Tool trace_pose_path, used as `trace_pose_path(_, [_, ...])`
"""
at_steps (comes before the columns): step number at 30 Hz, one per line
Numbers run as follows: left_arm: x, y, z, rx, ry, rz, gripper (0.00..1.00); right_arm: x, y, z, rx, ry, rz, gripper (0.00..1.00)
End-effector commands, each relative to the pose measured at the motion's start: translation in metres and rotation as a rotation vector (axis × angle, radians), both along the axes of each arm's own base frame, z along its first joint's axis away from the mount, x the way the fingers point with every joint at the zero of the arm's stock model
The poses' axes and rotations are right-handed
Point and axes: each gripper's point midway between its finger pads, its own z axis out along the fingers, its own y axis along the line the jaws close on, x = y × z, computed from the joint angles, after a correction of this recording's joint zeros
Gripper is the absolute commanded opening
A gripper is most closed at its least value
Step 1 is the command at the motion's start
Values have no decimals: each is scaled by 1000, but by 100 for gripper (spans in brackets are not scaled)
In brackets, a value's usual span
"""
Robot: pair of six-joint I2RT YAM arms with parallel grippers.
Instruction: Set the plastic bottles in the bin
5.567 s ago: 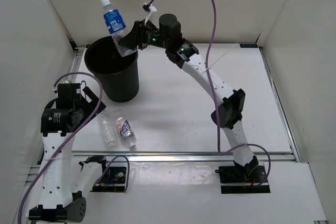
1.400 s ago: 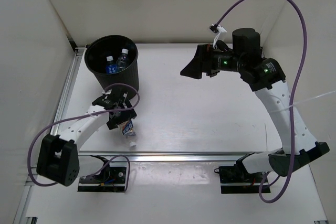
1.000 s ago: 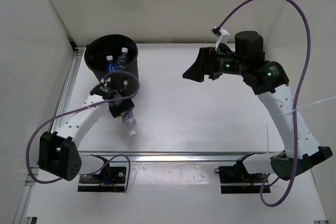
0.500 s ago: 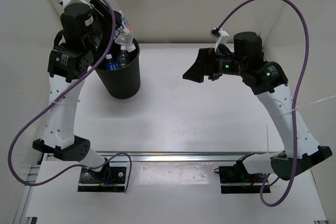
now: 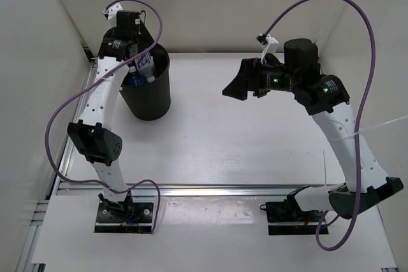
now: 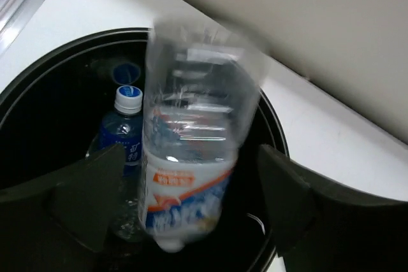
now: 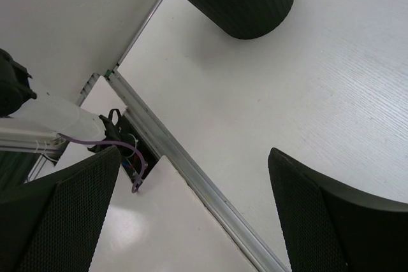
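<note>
Left wrist view: the left gripper (image 6: 191, 157) is hovering over the bin (image 6: 38, 93), fingers spread. The white-red-blue labelled bottle (image 6: 197, 113) is blurred between them, cap down, apparently dropping beside the blue-labelled bottle (image 6: 121, 141) inside. The right gripper (image 7: 194, 157) is idling spread and empty; the task is likely nearing completion.

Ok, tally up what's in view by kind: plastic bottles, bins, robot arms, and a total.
Plastic bottles: 3 in view, the white-red-blue labelled bottle at the bin's mouth, the blue-labelled bottle inside, and the blue cap of a third
Black bin: 1
Robot arms: 2, left arm and right arm
Total: 6
</note>
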Motion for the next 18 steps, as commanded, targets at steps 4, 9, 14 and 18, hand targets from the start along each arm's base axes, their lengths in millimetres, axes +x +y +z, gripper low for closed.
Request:
trace_pose_path(4, [-27,42,54,-5,-125,83,100,-6,-13,12,-14,-31,-45,100])
trace_pose_path(9, [-103,63,78,-38,-158,109,100,-10,-10,17,-30,-2,-2,100])
trace_pose_path(14, [-177,109,-10,61,38,256,100,0,-13,10,-85,35,-22,100])
trace_pose_path(18, [-240,157,-72,146,179,531,100,1,-25,7,-83,43,-93,100])
